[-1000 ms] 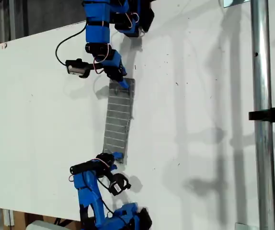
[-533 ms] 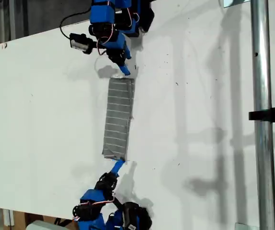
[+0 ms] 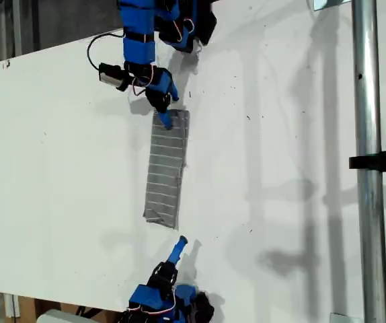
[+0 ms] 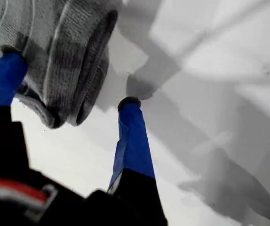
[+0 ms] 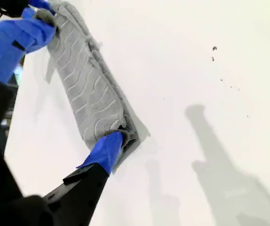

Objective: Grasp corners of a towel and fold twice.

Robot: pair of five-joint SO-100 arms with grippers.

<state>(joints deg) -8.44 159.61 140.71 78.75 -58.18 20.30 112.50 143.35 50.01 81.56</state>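
No readable writing | towel [image 3: 167,168] folded in a narrow strip mid-table [image 3: 280,134] | my first gripper [image 4: 74,99] spread, one finger on the towel's 12 o'clock end | my second gripper [image 3: 179,246] apart, off the 6 o'clock end.

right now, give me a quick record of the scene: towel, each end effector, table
towel: folded into a narrow grey striped strip, lying flat
my first end effector: open, at the strip's upper end in the exterior view, one finger on the cloth
my second end effector: open, off the cloth, past its lower end in the exterior view
table: white, carries only the towel and arm shadows
held: nothing
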